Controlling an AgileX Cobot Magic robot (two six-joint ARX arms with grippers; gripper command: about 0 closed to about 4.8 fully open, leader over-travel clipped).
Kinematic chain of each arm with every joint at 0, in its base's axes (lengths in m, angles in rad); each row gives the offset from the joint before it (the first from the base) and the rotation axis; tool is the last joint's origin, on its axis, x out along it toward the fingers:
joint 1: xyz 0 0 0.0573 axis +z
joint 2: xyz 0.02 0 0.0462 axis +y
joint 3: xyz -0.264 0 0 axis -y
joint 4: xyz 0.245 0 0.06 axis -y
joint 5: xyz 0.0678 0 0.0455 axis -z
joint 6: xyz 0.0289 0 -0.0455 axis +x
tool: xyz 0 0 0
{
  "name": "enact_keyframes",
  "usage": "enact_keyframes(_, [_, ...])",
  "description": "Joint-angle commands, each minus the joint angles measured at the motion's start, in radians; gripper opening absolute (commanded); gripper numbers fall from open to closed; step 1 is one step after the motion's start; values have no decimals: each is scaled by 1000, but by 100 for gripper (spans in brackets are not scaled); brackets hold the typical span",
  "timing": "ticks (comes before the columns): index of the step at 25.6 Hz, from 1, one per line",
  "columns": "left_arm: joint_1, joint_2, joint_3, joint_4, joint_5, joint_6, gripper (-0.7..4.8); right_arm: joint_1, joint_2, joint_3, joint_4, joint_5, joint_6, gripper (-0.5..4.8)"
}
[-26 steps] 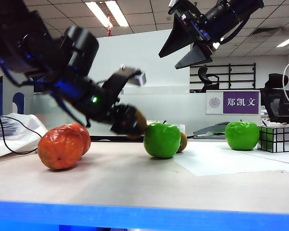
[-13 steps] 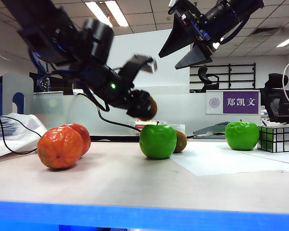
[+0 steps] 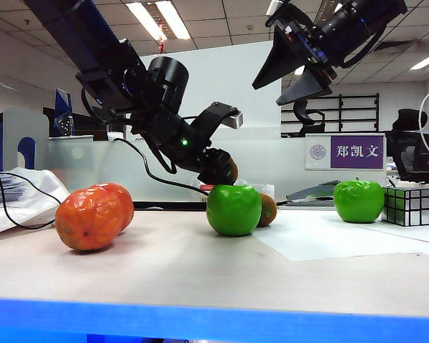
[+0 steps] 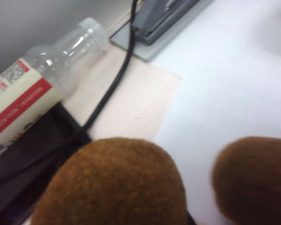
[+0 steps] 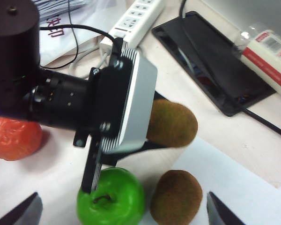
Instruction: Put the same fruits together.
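Brown and fuzzy, the held kiwi (image 5: 171, 123) sits clamped in the left end effector (image 3: 222, 170), raised above the second kiwi (image 5: 175, 197) lying on the table (image 3: 200, 264) behind the near green apple (image 3: 233, 209); judged, it is carried there for pairing. Right end effector (image 3: 304, 71) hangs high, fingers spread wide, holding nothing. Two oranges (image 3: 93, 214) touch toward the table's left edge. The far apple (image 3: 359, 201) stands beside a mirror cube (image 3: 410, 206) toward the right edge, unpaired.
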Motion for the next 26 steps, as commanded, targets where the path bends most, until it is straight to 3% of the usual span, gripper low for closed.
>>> enact_keyframes(1, [2,15,47,-40,-19,1,-5,-8,-6,3,10,-17,-3,479])
enact_keyframes(5, [12,34,93,-130,-6,3,-5,-10,-6,3,21,-30,-3,479])
enact_keyframes(16, [13,45,97,-175,25,25,-3,-10,-5,3,25,-51,-2,479])
enact_keyframes(19, [13,45,97,-174,28,25,77,-10,-5,3,25,-53,-2,479])
enact_keyframes(21, [13,45,97,-175,28,25,172,-10,-5,3,25,-53,-2,479])
enact_keyframes(26, [13,45,97,-174,54,26,213,-10,-5,3,25,-53,-2,479])
